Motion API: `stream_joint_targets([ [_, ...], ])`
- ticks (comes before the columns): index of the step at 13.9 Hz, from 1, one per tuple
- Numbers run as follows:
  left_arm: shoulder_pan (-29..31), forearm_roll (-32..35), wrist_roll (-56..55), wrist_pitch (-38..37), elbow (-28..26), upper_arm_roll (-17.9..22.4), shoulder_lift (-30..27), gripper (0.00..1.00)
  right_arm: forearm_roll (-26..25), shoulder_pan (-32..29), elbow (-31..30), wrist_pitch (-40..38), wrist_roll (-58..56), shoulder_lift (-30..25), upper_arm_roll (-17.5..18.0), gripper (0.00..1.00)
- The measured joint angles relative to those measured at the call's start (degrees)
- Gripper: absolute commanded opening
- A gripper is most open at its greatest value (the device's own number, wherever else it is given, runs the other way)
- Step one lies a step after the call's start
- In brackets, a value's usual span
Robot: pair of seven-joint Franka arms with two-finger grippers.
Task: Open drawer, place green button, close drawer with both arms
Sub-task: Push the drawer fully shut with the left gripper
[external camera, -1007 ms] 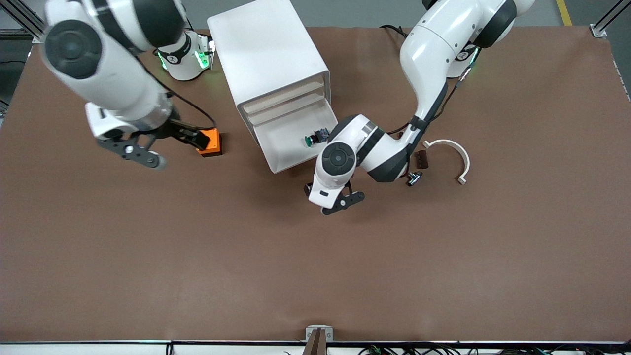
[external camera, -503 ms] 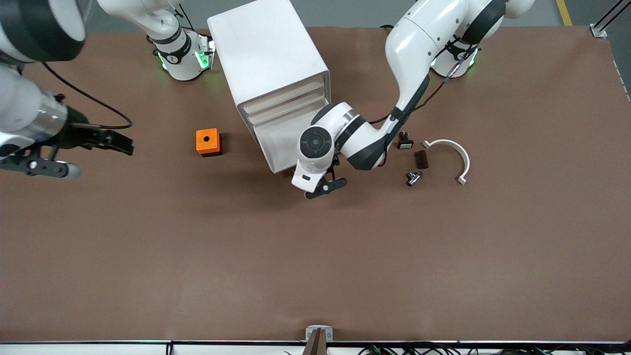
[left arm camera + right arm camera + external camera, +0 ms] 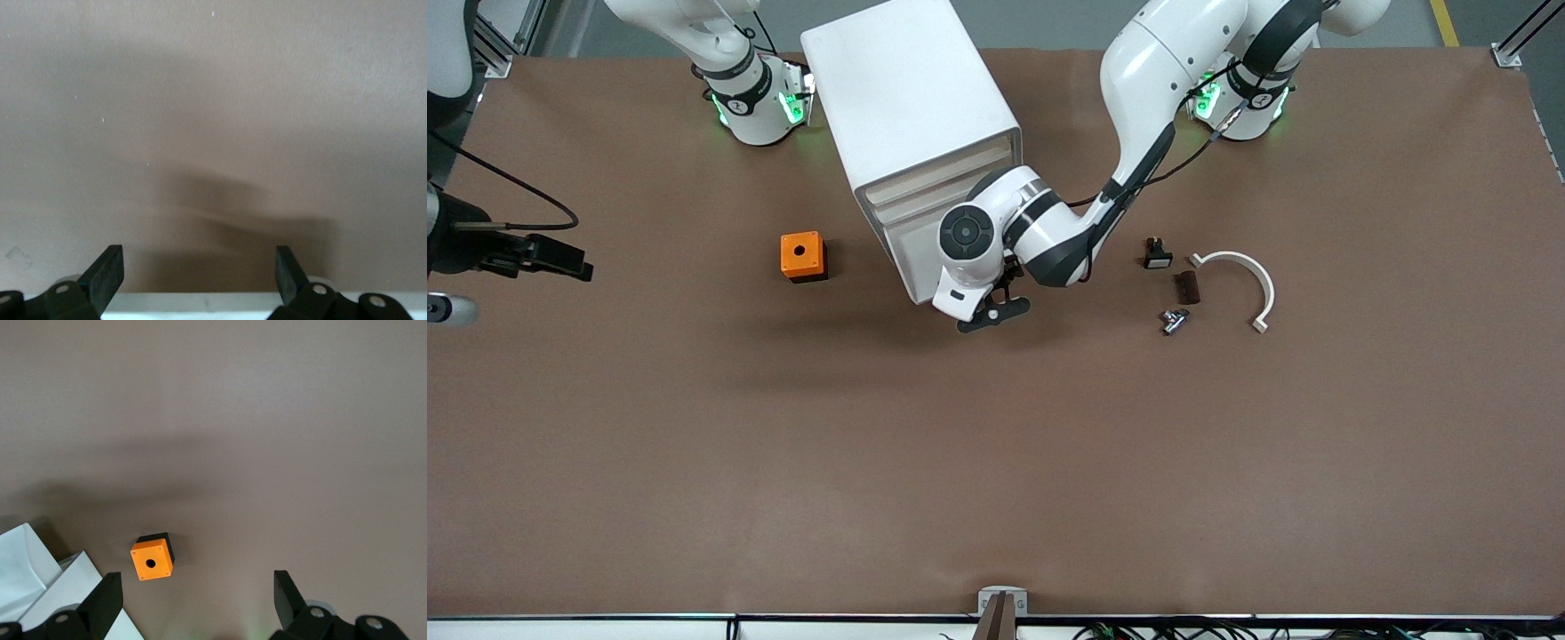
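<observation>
Brown table (image 3: pixel 996 444) fills the whole scene, and a white cabinet (image 3: pixel 907 98) stands on it between the two arm bases. Its bottom drawer (image 3: pixel 911 253) is pulled out toward the front camera. The left arm covers most of the drawer, so the button cannot be seen.

The left gripper (image 3: pixel 987 313) hangs low at the drawer's front edge, and it is a bit farther from the front camera. Its fingers (image 3: pixel 107 275) are spread wide and hold nothing.

The right gripper (image 3: pixel 507 267) is up in the air over the right arm's end of the table. Its fingers (image 3: pixel 103 600) are wide apart too, and empty.

An orange box (image 3: pixel 802 256) sits beside the cabinet, toward the right arm's end. Toward the left arm's end lie a black switch (image 3: pixel 1157 254), a dark block (image 3: pixel 1186 286), a small metal part (image 3: pixel 1173 320) and a white curved piece (image 3: pixel 1264 276).
</observation>
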Motion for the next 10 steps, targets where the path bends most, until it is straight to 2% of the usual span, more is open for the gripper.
stream_joint_targets([
  [4, -0.54, -0.79, -1.97, 0.00, -0.63, -1.21, 0.00, 1.00, -2.67, -0.12, -0.45, -0.43, -0.58, 0.28, 0.41, 1.00],
  [10, -1.55, -7.65, -2.27, -0.01, -1.64, -1.96, 0.01, 1.00, -3.20, -0.27, -0.55, -0.39, -0.84, 0.81, 0.44, 1.00],
])
